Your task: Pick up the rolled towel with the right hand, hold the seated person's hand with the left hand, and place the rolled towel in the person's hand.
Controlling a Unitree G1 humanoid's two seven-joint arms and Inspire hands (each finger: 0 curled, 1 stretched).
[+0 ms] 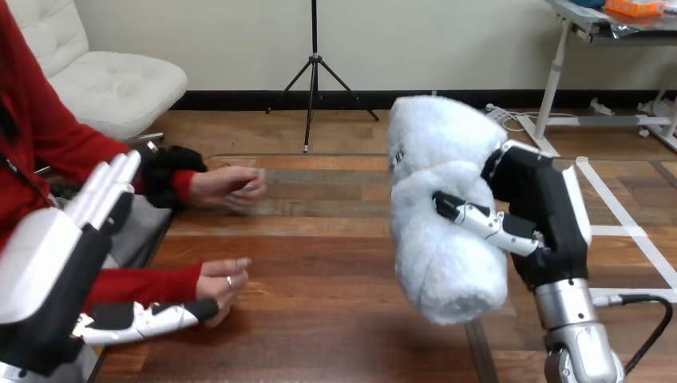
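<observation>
Nearest to us, at the lower left, the robot's left hand [48,255] rises with its white-shelled back towards us. Its fingers [112,179] are straight and held together, pointing up and away, and its thumb [144,319] stretches out sideways, low over the dark wooden table [319,303]. The person's nearer hand [223,279] rests on the wood just beyond the thumb's tip; we cannot tell whether they touch. The person's farther hand [227,187] lies past the fingertips, loosely closed and apart from them.

To the right, the robot's right hand [543,215] stands upright on its silver forearm, clamped on a fluffy white rolled towel [447,199]. The towel is held on end, clear above the table, with the thumb across its near face.

A wide stretch of tabletop lies open between the towel and the person's hands. The table's left edge runs beside the person.

The towel hides the right hand's fingers behind it. The picture's lower-left corner cuts off the left hand's wrist.
</observation>
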